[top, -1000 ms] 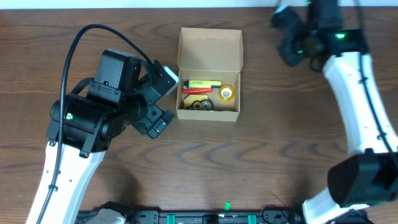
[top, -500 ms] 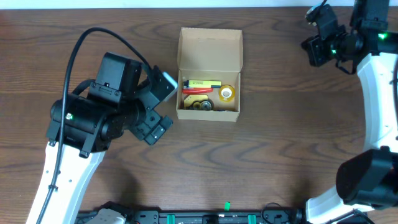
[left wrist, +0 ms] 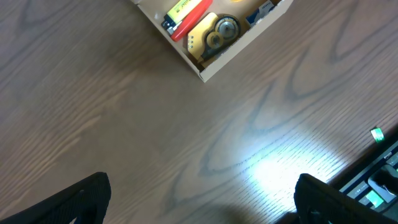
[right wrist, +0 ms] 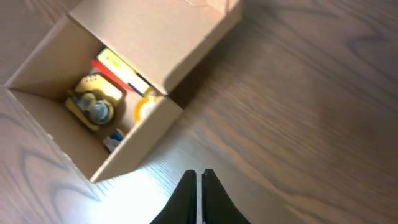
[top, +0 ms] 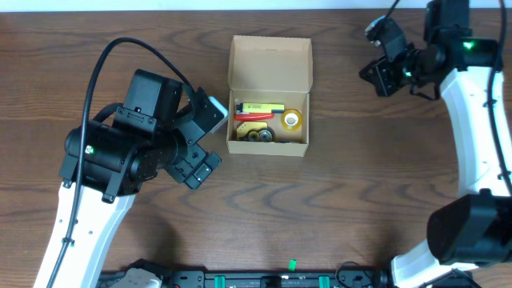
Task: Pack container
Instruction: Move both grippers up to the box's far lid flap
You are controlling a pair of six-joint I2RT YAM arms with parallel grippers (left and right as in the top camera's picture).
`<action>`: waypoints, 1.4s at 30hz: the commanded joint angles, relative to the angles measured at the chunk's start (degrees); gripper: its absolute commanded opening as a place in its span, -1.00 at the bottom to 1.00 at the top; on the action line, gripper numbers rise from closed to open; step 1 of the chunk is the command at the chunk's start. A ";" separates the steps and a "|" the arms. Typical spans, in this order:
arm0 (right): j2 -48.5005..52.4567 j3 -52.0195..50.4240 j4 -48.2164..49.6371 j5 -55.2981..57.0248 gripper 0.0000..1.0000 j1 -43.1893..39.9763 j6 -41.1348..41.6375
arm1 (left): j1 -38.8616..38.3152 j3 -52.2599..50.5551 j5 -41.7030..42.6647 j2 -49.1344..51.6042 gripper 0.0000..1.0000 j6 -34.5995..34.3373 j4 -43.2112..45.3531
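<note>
The box (top: 268, 149) sits on the table (top: 336, 208) a little toward 12 o'clock from the middle. Its lid (top: 270, 62) is thrown open toward 12. Inside lie a red stick (top: 260, 110), a yellow marker, a tape roll (top: 291, 120) and a yellow dispenser (top: 254, 132). I see nothing loose on the wood, so I'd guess shutting the lid is what's left.

The left gripper (top: 205, 140) hangs just off the box's 8 o'clock corner, jaws spread wide and empty. The right gripper (right wrist: 199, 180) is pinched closed on nothing, well off at the box's 2 o'clock.

To close it well, I'd bring the closed right gripper round behind the lid at 12 and push it over toward 6. The left arm could brace the 9 o'clock wall so the light box doesn't skid. The contents look low enough not to foul the lid, though that's hard to judge.

Only the overhead shows both arms and the lid's full spread. The right wrist view looks down into the box at a slant and catches a small blue bit (right wrist: 114, 142) by the wall, which is easy to miss from above. The left wrist view gives one box corner, bare wood and glare.
</note>
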 commanded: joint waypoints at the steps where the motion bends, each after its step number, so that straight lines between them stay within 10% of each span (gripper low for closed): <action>1: -0.66 0.31 -0.11 -1.20 -0.81 1.90 0.42 | 0.15 1.51 -0.66 -0.13 0.91 0.61 -0.37; 16: -0.66 0.31 0.52 -1.18 -0.04 4.28 0.42 | 0.15 1.51 -2.05 -0.13 0.91 0.57 -0.33; 21: -0.66 0.31 0.85 -1.16 0.98 4.28 0.39 | 0.13 1.51 -1.33 -0.13 0.90 0.15 0.09; 42: -0.66 0.31 2.25 -0.24 0.98 4.28 3.61 | 0.15 1.51 13.57 -0.13 0.91 -7.61 13.35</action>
